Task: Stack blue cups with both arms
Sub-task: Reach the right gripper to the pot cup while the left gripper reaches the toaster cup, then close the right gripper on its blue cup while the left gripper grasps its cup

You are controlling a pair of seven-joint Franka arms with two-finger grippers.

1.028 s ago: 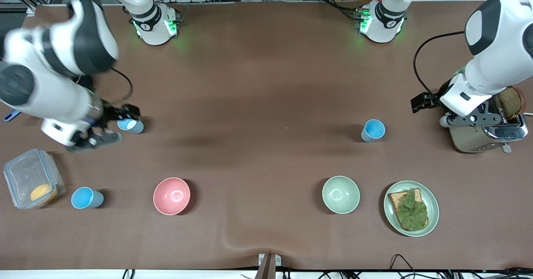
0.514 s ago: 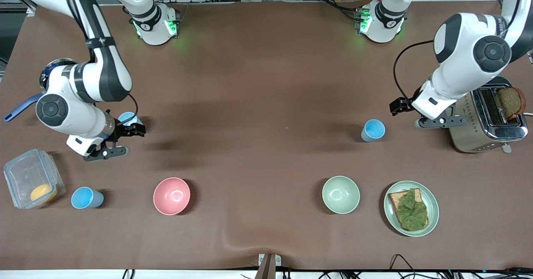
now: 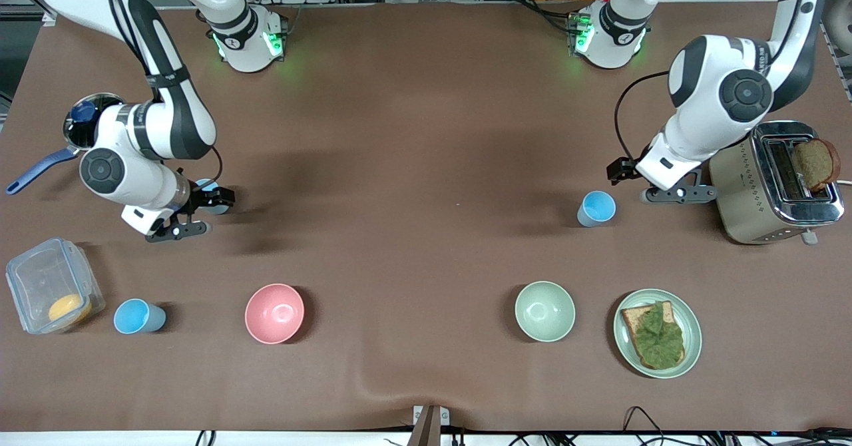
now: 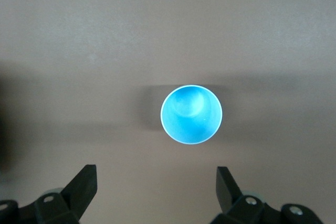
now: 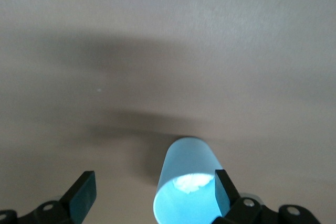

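I see my left gripper (image 4: 155, 192) hovering wide open just beside one blue cup (image 4: 191, 114); my right gripper (image 5: 152, 195), fingers wide, straddles another cup (image 5: 186, 182).

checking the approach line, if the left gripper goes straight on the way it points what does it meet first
Most likely the blue cup standing upright on the table. The left gripper is open, with the cup centred ahead of its fingers and nothing between them; how far off it is I cannot tell.

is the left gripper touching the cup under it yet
Apart. The left wrist view shows the left gripper open, with bare table between both fingertips and the blue cup, which stands upright and free.
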